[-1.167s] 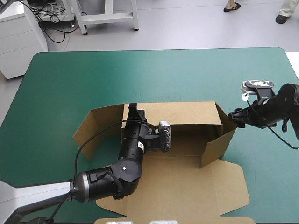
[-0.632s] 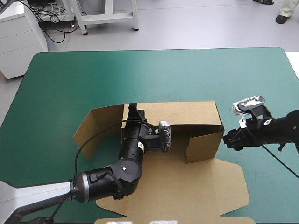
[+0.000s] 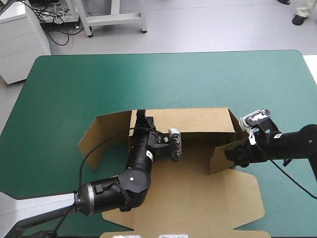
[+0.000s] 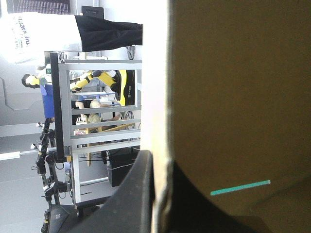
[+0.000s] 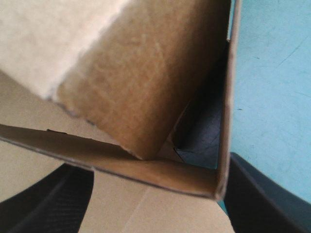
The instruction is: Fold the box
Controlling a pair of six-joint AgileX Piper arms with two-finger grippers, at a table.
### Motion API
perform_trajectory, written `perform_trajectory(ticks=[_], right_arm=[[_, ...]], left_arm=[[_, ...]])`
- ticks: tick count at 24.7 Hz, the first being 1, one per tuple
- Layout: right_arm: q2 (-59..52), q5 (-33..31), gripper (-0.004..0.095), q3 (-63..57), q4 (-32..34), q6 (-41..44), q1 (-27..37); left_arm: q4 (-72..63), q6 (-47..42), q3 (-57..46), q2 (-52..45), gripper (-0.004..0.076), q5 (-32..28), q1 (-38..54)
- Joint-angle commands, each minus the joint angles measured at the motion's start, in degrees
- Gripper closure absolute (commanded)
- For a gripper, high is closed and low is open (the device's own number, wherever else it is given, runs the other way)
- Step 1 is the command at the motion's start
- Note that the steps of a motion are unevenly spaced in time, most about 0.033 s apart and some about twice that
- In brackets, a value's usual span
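Note:
The brown box (image 3: 198, 198) lies partly raised on the teal-green cover, its lid flat toward the near edge. My left gripper (image 3: 141, 115) is shut on the top edge of the upright back wall (image 3: 193, 120). In the left wrist view that wall's edge (image 4: 160, 97) runs between the two fingers of this gripper (image 4: 160, 160). My right gripper (image 3: 232, 154) is open at the right end, against the side flap (image 3: 222, 156), which stands bent inward. The right wrist view shows the flap's corner (image 5: 214, 187) between the spread fingers of this gripper (image 5: 158, 167).
The left side flap (image 3: 106, 131) stands splayed outward, away from the wall. Teal-green cover (image 3: 163, 79) stretches beyond the box to the far edge, and more (image 3: 282, 198) lies right of the lid.
My right gripper has moved left and toward the near edge, against the box's right end, and the side flap has swung inward with it. The left arm has stayed still.

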State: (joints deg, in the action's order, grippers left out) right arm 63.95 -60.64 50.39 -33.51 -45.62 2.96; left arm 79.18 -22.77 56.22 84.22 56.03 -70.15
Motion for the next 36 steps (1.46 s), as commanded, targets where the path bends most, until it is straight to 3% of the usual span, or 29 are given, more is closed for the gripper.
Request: perform_trajectory(ticks=[1, 5, 11, 18, 26, 32, 36], right_arm=[[-1.7, 4.5, 0.0241, -0.9, -5.1, -2.7, 0.1], [-2.0, 6.2, 0.0241, -2.5, -8.7, -5.5, 0.0], [-2.0, 13.2, 0.0242, -4.9, -8.3, -4.7, -5.4], [-2.4, 25.0, 0.0241, -6.0, 1.5, 7.0, -11.4], [-2.9, 30.1, 0.0242, -6.0, -1.0, 7.4, -11.3], [-3.0, 28.0, 0.0241, -6.0, -6.9, 2.3, -11.6], [-3.0, 34.4, 0.0266, -6.0, -6.9, 2.8, -15.7]], left_arm=[[-0.2, -0.8, 1.0, -1.6, 0.0756, 0.2, -0.3], [-0.2, -0.8, 1.0, -1.6, 0.0756, 0.1, -0.3], [-0.2, -0.8, 1.0, -1.6, 0.0756, 0.1, -0.3], [-0.2, -0.8, 1.0, -1.6, 0.0756, 0.1, -0.3], [-0.2, -1.5, 1.0, -1.6, 0.0756, 0.1, -0.3], [0.1, -1.5, 1.0, -1.6, 0.0756, 0.1, -0.3], [0.1, -1.5, 1.0, -1.6, 0.0756, 0.1, -0.3]])
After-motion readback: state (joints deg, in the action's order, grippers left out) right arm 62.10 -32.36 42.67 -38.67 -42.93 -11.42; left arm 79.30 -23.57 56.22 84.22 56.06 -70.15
